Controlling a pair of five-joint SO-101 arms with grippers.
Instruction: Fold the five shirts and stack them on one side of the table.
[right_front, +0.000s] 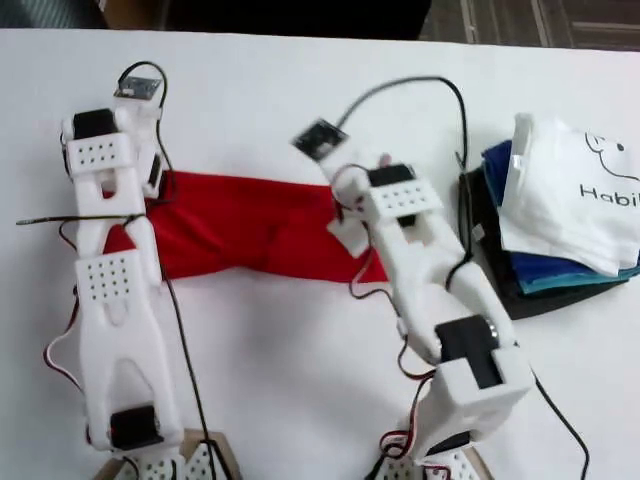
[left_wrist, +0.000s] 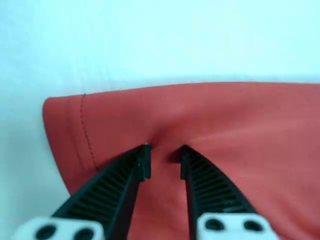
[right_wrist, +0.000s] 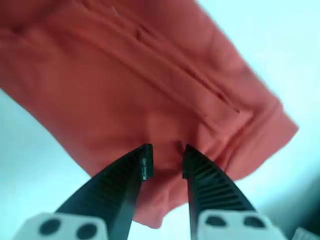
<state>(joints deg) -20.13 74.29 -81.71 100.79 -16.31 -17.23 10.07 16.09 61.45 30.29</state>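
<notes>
The red shirt (right_front: 250, 235) lies flat on the white counter (right_front: 290, 370), folded into a long strip. The left arm (right_front: 115, 290) is over one end of the red shirt. The left jaws are open around a little bump of red cloth close to the stitched edge. The right arm (right_front: 440, 300) is over the other end, and the right jaws are a little open over the cloth there too. Near that end of the red shirt sits a stack of folded shirts (right_front: 560, 210): white on top, then blue, teal and black.
</notes>
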